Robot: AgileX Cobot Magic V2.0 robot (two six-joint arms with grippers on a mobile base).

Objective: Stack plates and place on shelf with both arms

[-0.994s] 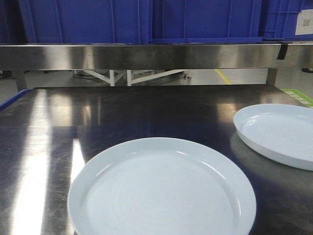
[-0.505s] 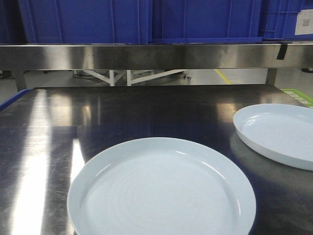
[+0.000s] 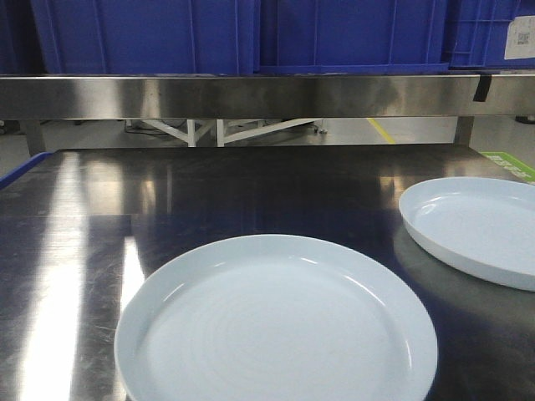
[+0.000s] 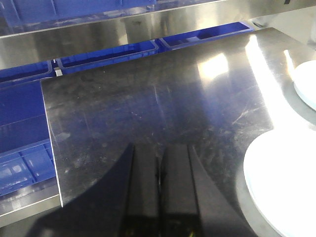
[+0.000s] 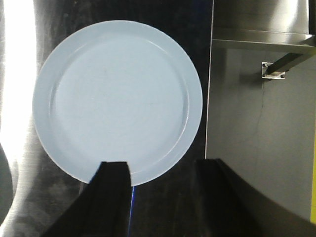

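Stacking is not yet begun: in the front view the near plate [image 3: 276, 322] lies lower centre on the counter [image 3: 84, 251], and the right plate [image 3: 472, 225] lies well apart at the right edge. The left claw [image 4: 159, 153] is pressed together and empty, while the right claw [image 5: 160, 165] is spread above the right plate's rim. The next move probably calls for lowering the right claw to pinch that rim.

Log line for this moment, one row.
state: near plate, right plate apart on table, unstacked | left tool: shut, over bare table | right tool: open above right plate | shelf: no plates seen
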